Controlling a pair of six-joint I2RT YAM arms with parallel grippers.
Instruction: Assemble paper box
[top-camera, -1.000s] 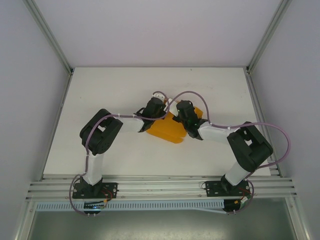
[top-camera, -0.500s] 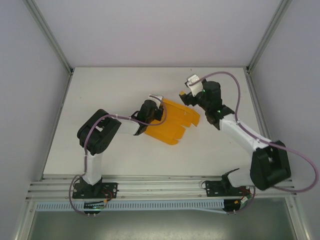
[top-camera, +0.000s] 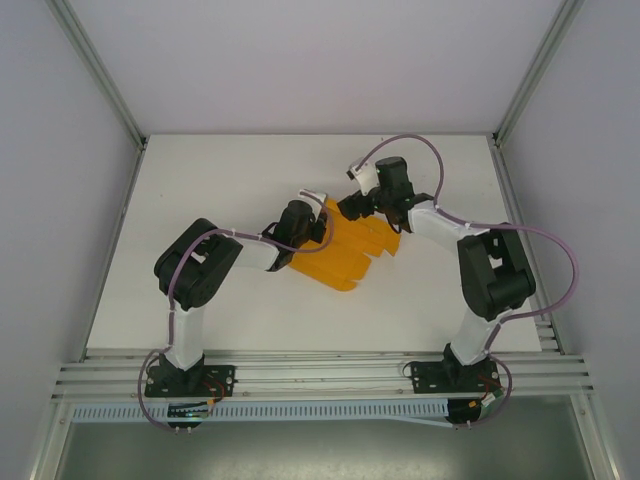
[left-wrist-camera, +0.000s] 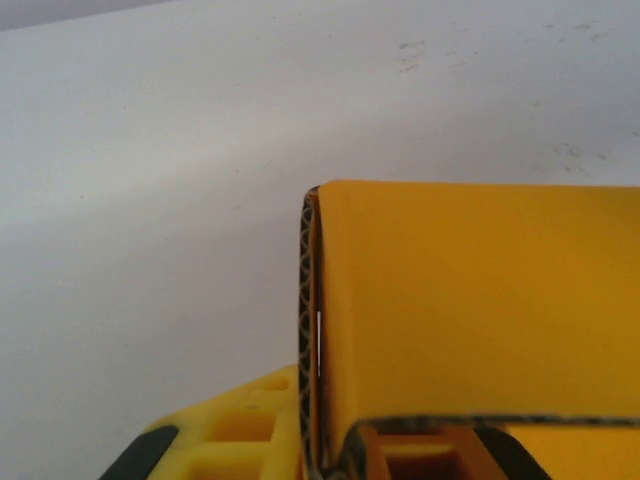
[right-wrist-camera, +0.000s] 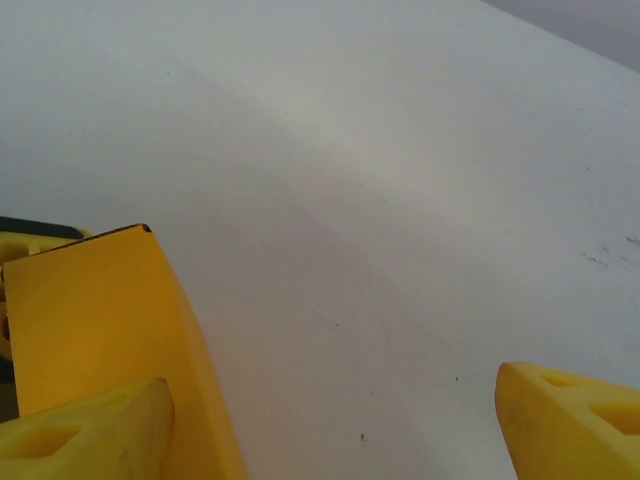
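Observation:
The orange-yellow paper box (top-camera: 345, 252) lies as a partly folded card sheet with flaps in the middle of the white table. My left gripper (top-camera: 318, 218) is shut on its upper left edge. In the left wrist view the raised card panel (left-wrist-camera: 470, 300) and its corrugated edge stand clamped between the yellow fingers (left-wrist-camera: 225, 435). My right gripper (top-camera: 352, 208) hovers at the card's far edge, open. Its right finger (right-wrist-camera: 570, 420) stands wide of the left one, which sits against a raised card flap (right-wrist-camera: 90, 320); bare table shows between them.
The white table (top-camera: 230, 180) has free room at the back, on the left and in front of the card. Metal frame rails (top-camera: 320, 375) run along the near edge, and grey walls close in both sides.
My right arm swung off the card towards the back right, then came back to the card's far edge. The left gripper has kept its hold on the card, shifting only a little.

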